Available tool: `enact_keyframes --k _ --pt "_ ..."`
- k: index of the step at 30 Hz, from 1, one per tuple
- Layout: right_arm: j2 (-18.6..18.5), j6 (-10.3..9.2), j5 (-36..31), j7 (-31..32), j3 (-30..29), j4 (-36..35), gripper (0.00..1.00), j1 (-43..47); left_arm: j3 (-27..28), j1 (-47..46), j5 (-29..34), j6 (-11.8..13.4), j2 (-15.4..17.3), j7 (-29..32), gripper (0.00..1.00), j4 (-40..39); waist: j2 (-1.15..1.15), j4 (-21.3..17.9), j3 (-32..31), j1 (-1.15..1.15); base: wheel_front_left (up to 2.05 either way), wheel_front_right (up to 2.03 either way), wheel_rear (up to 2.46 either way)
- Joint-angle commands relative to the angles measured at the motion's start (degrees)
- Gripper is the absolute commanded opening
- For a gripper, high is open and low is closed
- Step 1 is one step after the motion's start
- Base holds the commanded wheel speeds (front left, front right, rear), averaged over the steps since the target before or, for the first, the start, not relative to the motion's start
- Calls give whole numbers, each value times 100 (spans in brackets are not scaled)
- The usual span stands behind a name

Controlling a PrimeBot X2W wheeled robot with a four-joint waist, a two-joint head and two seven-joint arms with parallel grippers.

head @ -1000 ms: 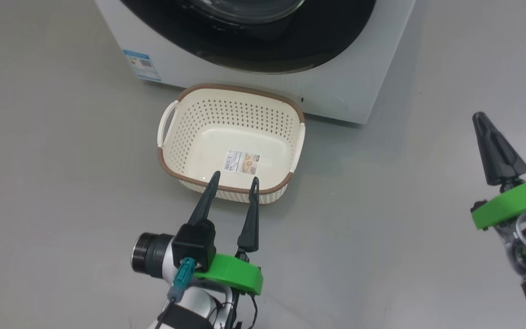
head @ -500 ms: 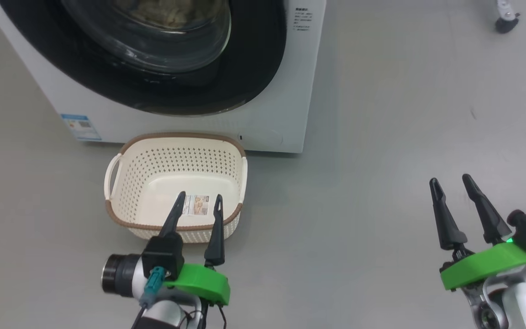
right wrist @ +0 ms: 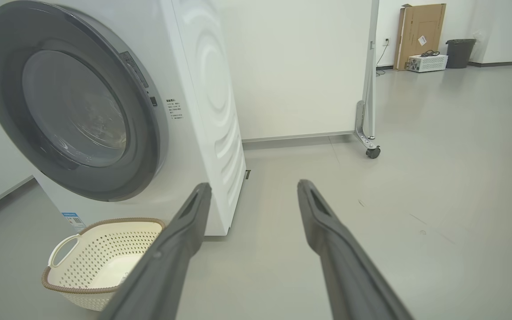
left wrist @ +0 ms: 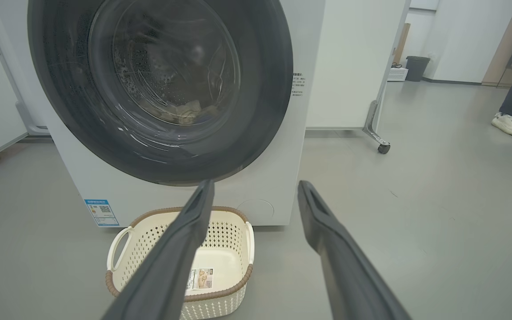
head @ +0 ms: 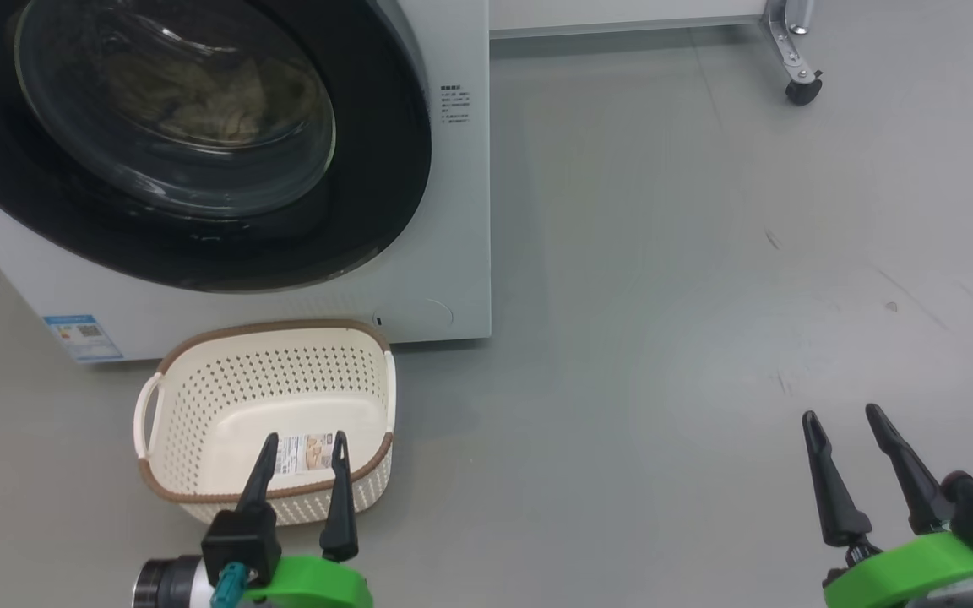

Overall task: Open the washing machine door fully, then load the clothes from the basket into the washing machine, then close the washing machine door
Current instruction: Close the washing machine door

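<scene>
Washing machine door [head: 368, 169], round, glossy black rim, clear glass, sits shut at left, cream clothes [head: 199, 101] behind. Empty cream perforated plastic basket [head: 225, 388] below. My left pincer [head: 304, 439] and right pincer [head: 839, 414] gape, empty. Risk: left pincer clips basket rim when I move.

Illegible print on washing machine [head: 461, 219] sticker [head: 83, 337]

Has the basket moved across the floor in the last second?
No. The basket stays in front of the washing machine, just right of its blue sticker; the camera moved, not the basket.
</scene>
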Motion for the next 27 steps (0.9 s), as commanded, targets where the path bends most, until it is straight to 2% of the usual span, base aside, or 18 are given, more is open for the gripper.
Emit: enact_keyframes --k 1,9,27 --pt "-44 20 -86 23 75 -292 100 -121 243 -162 -17 49 101 -39 100 -225 0 -32 -28 1 0 0 0" --pt "-1 20 -319 154 54 -665 100 67 210 -2 -21 126 150 -14 100 -396 0 17 -54 1 0 0 0" --pt "29 20 -372 237 55 -806 100 123 116 1 -48 167 166 20 100 -434 0 108 -48 1 0 0 0"
